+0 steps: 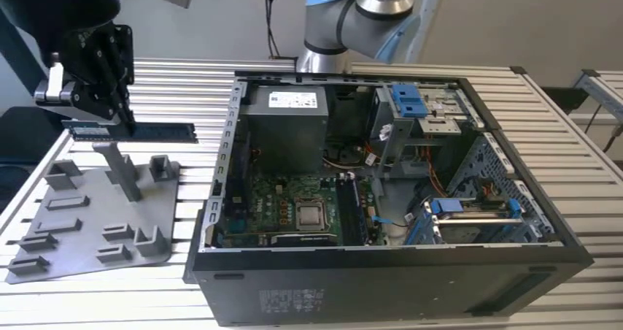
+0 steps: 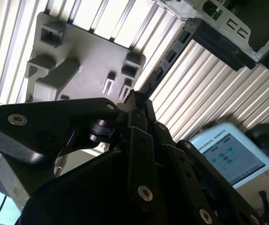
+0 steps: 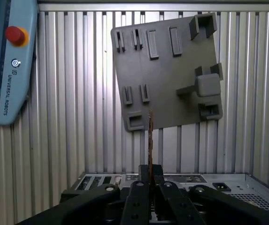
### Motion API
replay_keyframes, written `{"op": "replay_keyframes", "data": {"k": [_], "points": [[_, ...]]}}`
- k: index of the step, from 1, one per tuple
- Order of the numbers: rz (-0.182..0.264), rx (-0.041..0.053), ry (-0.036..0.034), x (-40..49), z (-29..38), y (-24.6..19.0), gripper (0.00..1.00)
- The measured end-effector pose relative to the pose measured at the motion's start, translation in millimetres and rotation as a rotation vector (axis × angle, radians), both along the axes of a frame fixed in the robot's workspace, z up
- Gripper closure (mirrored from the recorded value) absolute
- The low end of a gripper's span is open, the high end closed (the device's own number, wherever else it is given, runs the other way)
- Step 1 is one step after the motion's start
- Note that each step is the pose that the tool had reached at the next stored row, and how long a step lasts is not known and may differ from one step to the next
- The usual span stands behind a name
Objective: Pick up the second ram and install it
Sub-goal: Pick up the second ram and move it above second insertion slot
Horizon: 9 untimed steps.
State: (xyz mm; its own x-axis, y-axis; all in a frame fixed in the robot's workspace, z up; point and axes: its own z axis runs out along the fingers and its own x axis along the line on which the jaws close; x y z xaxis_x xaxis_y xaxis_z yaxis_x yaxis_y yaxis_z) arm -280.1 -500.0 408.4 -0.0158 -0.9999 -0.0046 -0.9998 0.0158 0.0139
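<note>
The gripper (image 1: 121, 122) is clamped on the second ram (image 1: 156, 131), its two black fingers pressed against the flat faces near the stick's middle. The stick hangs level in the air above the grey plastic tray (image 1: 87, 250), just over the tall upright peg (image 1: 122, 171) and touching nothing else. It sits on the exterior view's left of the open computer case (image 1: 389, 271), well apart from the motherboard (image 1: 282, 209) inside.

In the first wrist view the ram (image 3: 149, 136) shows edge-on, running straight out from between the fingertips of the gripper (image 3: 149, 174); in the second wrist view its dark length (image 2: 165, 61) reaches out towards the case.

The step in hand looks like the carry away from the tray. To do it well, I judge, the clamp should stay firm and square so the thin board cannot pivot between the pads; the stick should stay level, with its contact edge kept clear of the pegs and the case's metal rim, since a knock there could twist it in the grip.

As for writing, a white label sits on the power supply (image 1: 292, 98) and a printed patch on the case's outer wall, both too small to make out. The teach pendant (image 3: 3, 61) on the slatted table (image 1: 175, 82) bears print along its edge and a red stop button.
</note>
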Motion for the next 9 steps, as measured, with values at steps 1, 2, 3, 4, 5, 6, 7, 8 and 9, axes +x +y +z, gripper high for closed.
{"op": "replay_keyframes", "data": {"k": [1,2,3,4,5,6,7,8,9], "points": [[0.0,0.0,0.0,2.8,0.0,0.0,0.86],[0.0,0.0,0.0,5.7,0.0,0.0,0.86],[0.0,0.0,0.0,8.5,0.0,0.0,0.86],[0.0,0.0,0.0,11.1,0.0,0.0,0.86],[0.0,0.0,0.0,13.5,0.0,0.0,0.86],[0.0,0.0001,0.0,16.0,0.0,0.0,0.86],[0.0,0.0,0.0,18.8,0.0,0.0,0.86],[0.0,0.0001,0.0,21.4,0.0,0.0,0.86],[0.0,0.0001,0.0,23.7,0.0,0.0,0.86]]}}
